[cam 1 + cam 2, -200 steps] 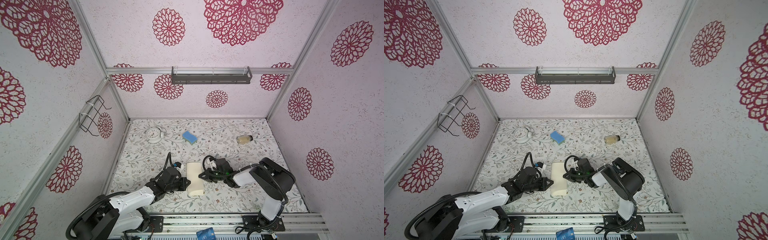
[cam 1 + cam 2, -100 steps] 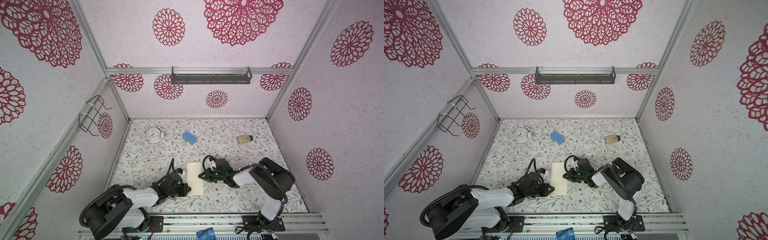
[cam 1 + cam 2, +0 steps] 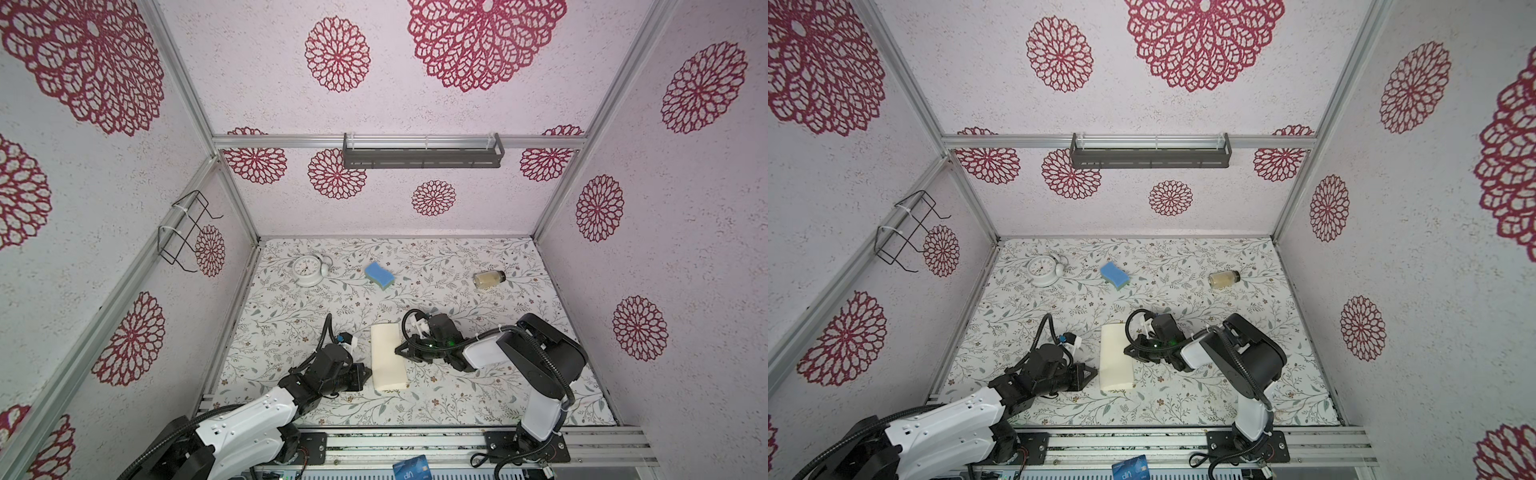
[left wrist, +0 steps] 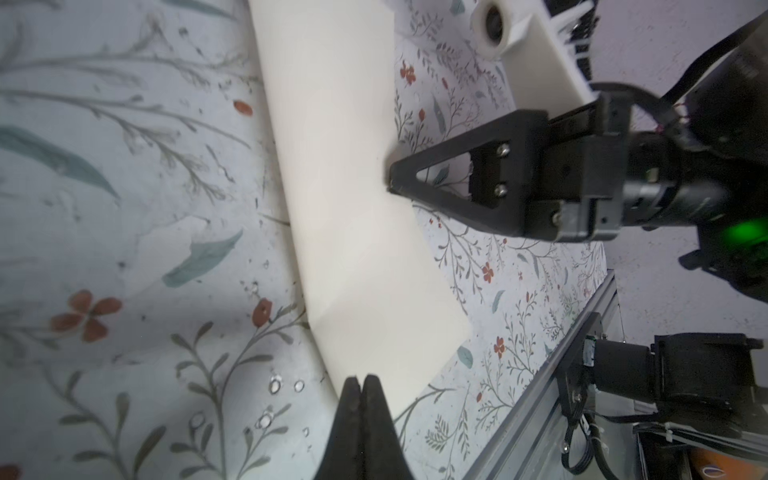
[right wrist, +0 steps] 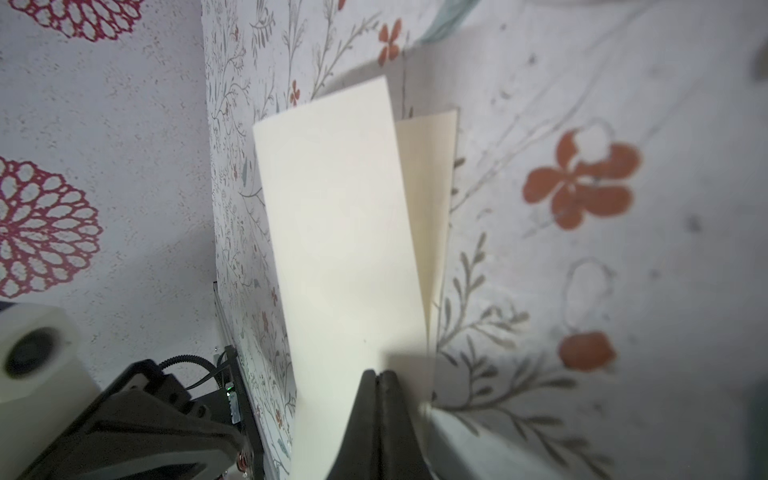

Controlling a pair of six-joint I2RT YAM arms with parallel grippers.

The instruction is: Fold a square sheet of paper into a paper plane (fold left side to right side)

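Observation:
The square sheet of paper (image 3: 388, 357) (image 3: 1115, 359) lies on the floral mat folded in half, a narrow cream strip; no paper plane shape shows. In both top views my left gripper (image 3: 369, 372) (image 3: 1096, 371) is shut, its tip at the strip's folded left edge near the front end. My right gripper (image 3: 397, 351) (image 3: 1126, 351) is shut, its tip resting on the strip's right edge. The left wrist view has the closed left gripper (image 4: 360, 380) just off the paper (image 4: 353, 208). In the right wrist view the closed right gripper (image 5: 379, 374) presses on the top layer of the paper (image 5: 340, 228), and a lower layer peeks out beside it.
A white alarm clock (image 3: 307, 270), a blue sponge (image 3: 379, 275) and a small jar (image 3: 489, 279) on its side sit at the back of the mat. A wire rack (image 3: 185, 232) hangs on the left wall, a grey shelf (image 3: 422, 156) on the back wall.
My left gripper slid along the folded edge toward the front, then eased back a little. The fold's bulge has flattened. The right gripper has stayed in place.

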